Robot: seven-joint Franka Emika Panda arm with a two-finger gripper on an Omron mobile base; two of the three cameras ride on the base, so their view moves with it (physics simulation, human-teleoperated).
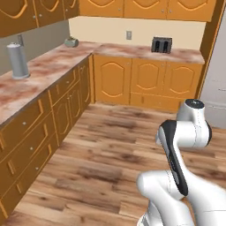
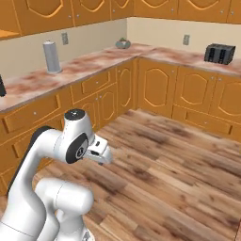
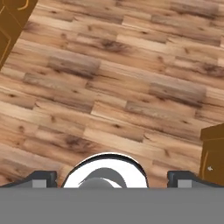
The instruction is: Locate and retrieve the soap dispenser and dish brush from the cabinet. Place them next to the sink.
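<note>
My gripper (image 3: 112,178) hangs open over the bare wooden floor (image 3: 113,87), its two dark fingertips (image 3: 41,178) far apart with nothing between them. In the right base view the hand (image 2: 99,151) sits folded low beside the white arm, well away from the counters. A sliver of flat orange shelf, likely the cabinet (image 2: 8,34), shows at the upper left edge. Below it a dark thing (image 2: 1,87) on the counter is cut off by the frame; I cannot tell what it is. The soap dispenser, dish brush and sink are out of view.
An L-shaped marble counter (image 1: 48,70) over arched-door base cabinets (image 1: 112,77) carries a tall grey cylinder (image 1: 17,61), a small bowl (image 1: 71,42) and a black toaster (image 1: 161,44). A pale fridge (image 1: 216,79) stands at the right. Wooden floor (image 1: 110,145) lies open ahead.
</note>
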